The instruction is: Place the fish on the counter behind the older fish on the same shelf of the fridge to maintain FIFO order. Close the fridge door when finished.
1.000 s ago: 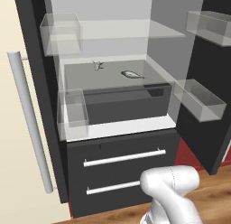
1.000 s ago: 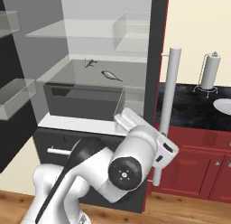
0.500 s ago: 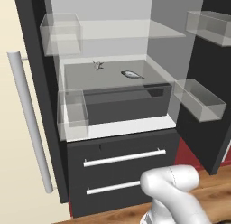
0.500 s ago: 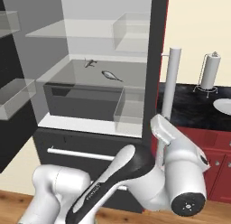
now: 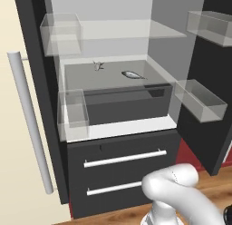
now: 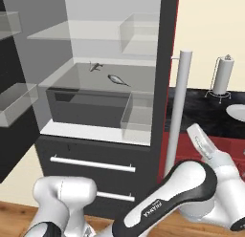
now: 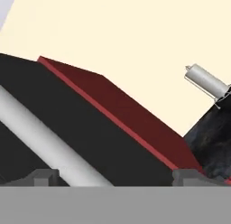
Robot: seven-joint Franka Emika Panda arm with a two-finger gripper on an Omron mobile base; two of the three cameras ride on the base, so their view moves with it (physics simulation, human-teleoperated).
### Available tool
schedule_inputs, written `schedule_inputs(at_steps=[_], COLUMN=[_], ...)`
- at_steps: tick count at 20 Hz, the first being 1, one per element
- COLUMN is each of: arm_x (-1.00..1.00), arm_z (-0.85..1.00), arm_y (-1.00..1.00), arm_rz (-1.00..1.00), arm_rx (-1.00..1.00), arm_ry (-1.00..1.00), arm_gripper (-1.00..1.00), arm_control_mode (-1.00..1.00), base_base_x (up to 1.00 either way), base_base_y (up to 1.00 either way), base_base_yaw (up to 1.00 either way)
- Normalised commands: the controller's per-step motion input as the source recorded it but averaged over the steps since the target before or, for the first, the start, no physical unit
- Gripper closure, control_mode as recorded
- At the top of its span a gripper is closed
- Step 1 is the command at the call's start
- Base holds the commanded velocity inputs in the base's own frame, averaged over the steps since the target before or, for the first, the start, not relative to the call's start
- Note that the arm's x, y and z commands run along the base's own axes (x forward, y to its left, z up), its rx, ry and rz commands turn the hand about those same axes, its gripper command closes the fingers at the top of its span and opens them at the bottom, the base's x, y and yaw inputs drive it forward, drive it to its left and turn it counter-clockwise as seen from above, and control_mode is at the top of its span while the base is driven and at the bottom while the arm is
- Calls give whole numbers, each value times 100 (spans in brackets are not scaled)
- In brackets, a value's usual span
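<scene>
1. The fridge [image 5: 122, 174] stands with both doors wide open. Its two drawers below are shut.
2. The right door [image 6: 165, 64] is seen edge-on from the right base view, with its long silver handle [image 6: 179, 107] facing the robot. In the inspector's judgement this door is the next item of work, since the closing step is not yet done.
3. The left door [image 5: 36, 61] is also open, and its clear bins hang on the inner face.
4. The bench [image 6: 201, 112] runs off to the right of the fridge, with red cabinet fronts below it. A paper towel holder [image 6: 222, 76] stands on it. No fish is seen on the stretch that shows.
5. The shelf [image 5: 81, 76] is the grey glass panel above the dark drawer box. It carries both fish.
6. The hand [image 7: 115, 177] is low, beside the right door and close to the handle. Its fingertips [image 7: 43, 175] stand at their widest and it has hold of nothing. In the hand view it looks along the door face and the bar, which suggests it is lining up to push the door.
7. The older fish [image 5: 132, 75] lies toward the front right of the shelf, within first reach.
8. The fish [image 5: 97, 65] lies near the back of the same shelf, left of and behind the older fish, and clear of it. The placement appears sound for first in, first out.
</scene>
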Motion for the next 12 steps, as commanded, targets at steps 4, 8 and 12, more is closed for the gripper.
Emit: schedule_inputs(at_steps=[4, 8, 12], arm_x=[64, 85, 31], arm_z=[-24, -30, -21], arm_y=[-13, -1, -14], arm_rz=[26, 24, 4], arm_rx=[19, 19, 1], arm_ry=[-2, 0, 0], arm_gripper=[-100, -100, -100], arm_control_mode=[-100, -100, -100], base_base_x=[0, 0, 0], base_base_y=[0, 0, 0], base_base_yaw=[0, 0, 0])
